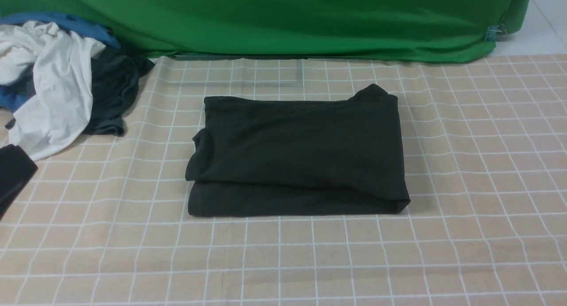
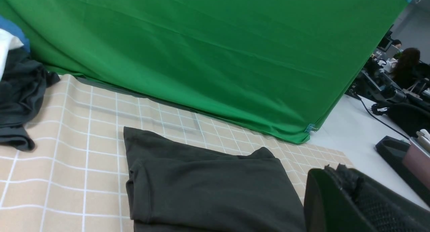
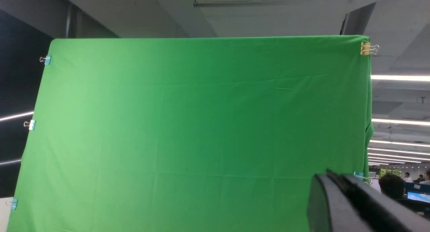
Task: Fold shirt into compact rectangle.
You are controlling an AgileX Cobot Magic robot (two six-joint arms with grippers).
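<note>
On the tabletop (image 1: 465, 235), centre, the shirt (image 1: 297, 155) lies folded in a rectangle. Left end effector (image 2: 339, 178) and right end effector (image 3: 336, 181) are pressed together, holding nothing. Risk: loose upper layer could slide or unfold if brushed.

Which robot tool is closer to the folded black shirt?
Left. The left tool is held well above the table; the right tool is raised higher, facing the green backdrop.

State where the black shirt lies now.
In the front view, the shirt lies folded near the middle of the checked tablecloth, to the right of the clothes pile and in front of the green backdrop.
</note>
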